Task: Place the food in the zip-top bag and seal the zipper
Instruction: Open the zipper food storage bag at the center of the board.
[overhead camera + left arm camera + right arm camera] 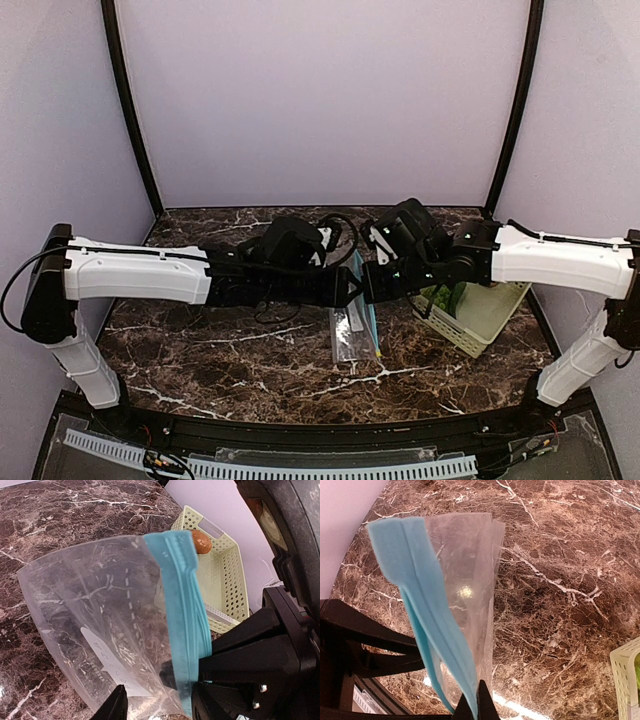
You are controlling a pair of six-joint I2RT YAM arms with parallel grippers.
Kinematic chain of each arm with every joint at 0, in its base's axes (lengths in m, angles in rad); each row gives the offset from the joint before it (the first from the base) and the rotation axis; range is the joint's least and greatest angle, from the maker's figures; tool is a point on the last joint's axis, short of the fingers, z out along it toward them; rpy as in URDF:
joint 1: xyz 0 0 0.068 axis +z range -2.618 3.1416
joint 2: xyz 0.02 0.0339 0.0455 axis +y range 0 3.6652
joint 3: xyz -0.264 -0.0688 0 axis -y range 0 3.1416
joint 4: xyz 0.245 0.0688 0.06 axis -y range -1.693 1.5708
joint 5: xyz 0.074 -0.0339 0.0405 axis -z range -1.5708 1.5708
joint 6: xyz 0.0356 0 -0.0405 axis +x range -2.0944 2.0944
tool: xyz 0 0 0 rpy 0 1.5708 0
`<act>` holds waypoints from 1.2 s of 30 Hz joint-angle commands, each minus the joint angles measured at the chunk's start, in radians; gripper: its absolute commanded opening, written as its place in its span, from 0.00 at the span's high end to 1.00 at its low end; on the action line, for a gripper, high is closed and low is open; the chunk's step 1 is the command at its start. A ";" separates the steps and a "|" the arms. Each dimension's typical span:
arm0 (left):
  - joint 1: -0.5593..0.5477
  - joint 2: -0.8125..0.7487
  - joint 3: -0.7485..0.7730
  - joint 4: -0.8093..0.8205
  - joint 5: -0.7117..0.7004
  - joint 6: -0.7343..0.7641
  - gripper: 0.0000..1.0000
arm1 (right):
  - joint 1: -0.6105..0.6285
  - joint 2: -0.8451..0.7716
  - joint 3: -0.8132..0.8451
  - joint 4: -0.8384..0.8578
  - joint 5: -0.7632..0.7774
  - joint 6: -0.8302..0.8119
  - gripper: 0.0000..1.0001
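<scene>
The clear zip-top bag [350, 330] hangs over the marble between the two arms, with its teal-blue zipper [182, 620] along one edge and a white label [107, 662] on its side. My right gripper [477, 707] is shut on the zipper [425, 605] and holds the bag [470, 570] up. My left gripper [160, 707] is open, its two fingers standing apart on either side of the bag's near end. The brown-orange oval food [201, 541] lies in the pale green basket [227, 575]. The green vegetable [447, 297] lies in that basket too.
The slotted basket [480, 315] stands on the marble table [200, 350] under the right arm's forearm, just right of the bag. Both wrists meet at mid-table. Purple walls close in the back and sides.
</scene>
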 commanded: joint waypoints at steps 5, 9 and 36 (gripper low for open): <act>-0.039 0.039 0.076 -0.138 -0.134 0.011 0.60 | 0.021 0.011 0.031 0.025 0.008 0.016 1.00; -0.051 0.042 0.051 -0.067 -0.066 0.003 0.57 | 0.020 0.017 0.036 0.013 0.021 0.032 1.00; -0.103 0.039 -0.059 0.065 -0.037 -0.080 0.49 | 0.021 0.013 0.030 -0.008 0.051 0.067 1.00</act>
